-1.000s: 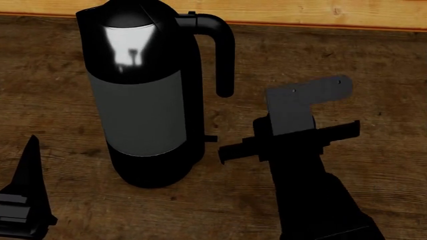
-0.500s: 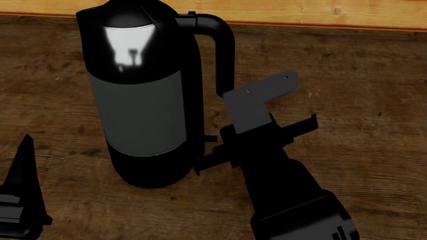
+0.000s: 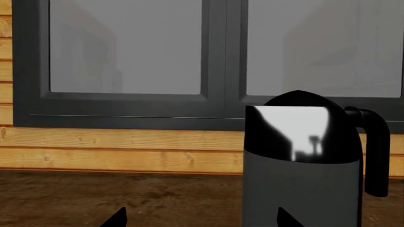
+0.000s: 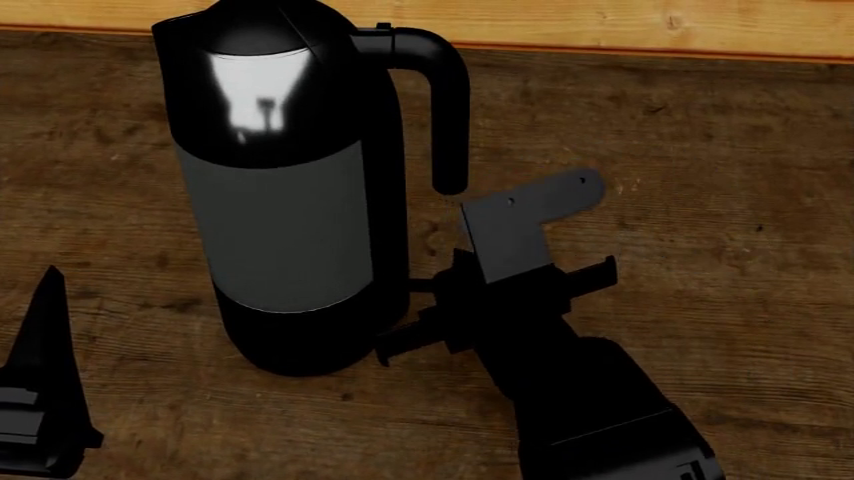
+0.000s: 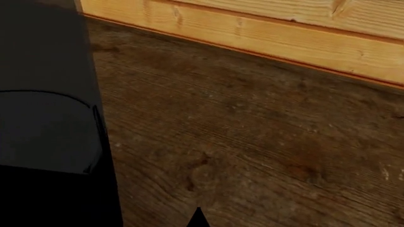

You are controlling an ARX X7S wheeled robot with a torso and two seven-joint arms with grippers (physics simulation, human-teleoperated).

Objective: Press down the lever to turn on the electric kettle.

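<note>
Lever (image 4: 422, 281) (tiny) beside right gripper (image 4: 441, 325); kettle (image 4: 287, 190) upright

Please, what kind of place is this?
Probably a simulated kitchen or cabin room: an electric kettle stands on a dark wooden table, beside a plank wall with a grey-framed window.

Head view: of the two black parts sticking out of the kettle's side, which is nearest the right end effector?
The tiny black stub-like lever low on the body, beside the right end effector; the long curved black handle arches higher.
</note>
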